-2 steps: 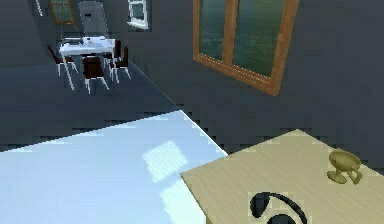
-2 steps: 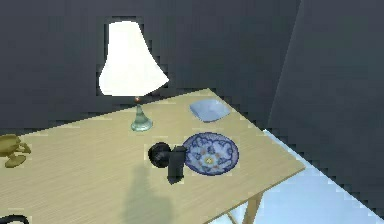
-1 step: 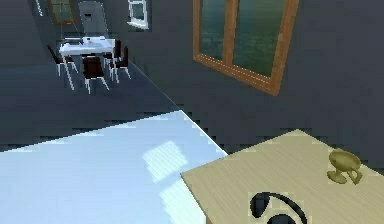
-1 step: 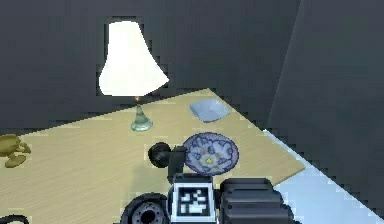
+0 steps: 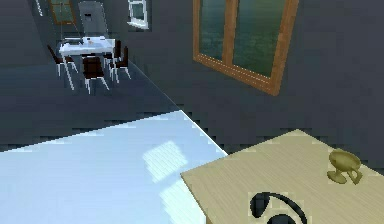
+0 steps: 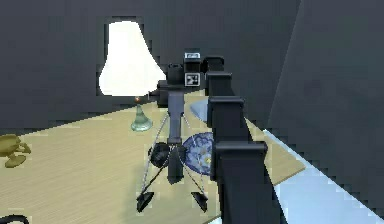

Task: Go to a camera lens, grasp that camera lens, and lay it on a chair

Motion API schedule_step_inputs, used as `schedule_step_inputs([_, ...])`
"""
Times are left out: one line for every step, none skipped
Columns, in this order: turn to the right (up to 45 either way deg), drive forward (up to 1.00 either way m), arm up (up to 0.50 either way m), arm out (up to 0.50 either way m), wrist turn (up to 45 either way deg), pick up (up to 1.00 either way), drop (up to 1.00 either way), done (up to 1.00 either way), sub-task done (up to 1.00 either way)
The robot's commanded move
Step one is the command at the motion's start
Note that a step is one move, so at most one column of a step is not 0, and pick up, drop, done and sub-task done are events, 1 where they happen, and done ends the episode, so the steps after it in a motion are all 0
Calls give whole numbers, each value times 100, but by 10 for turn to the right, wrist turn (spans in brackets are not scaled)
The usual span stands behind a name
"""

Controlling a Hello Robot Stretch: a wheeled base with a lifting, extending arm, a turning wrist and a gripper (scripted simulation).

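Evidently the dark two-finger gripper [image 6: 168, 78] hangs open, short of the pale wooden table's [image 6: 80, 165] far edge. The dark stub at its head is probably part of the wrist. Whether anything is held: cannot tell.

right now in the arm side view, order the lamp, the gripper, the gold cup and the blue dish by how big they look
1. gripper, nearer and taller than the lamp
2. lamp
3. blue dish, partly hidden
4. gold cup, cut by the edge, only slightly smaller
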Motion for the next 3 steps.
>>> schedule_step_inputs([0,0,0,0,450,0,0,0,0])
schedule_step_inputs([0,0,0,0,450,0,0,0,0])
schedule_step_inputs([0,0,0,0,450,0,0,0,0])
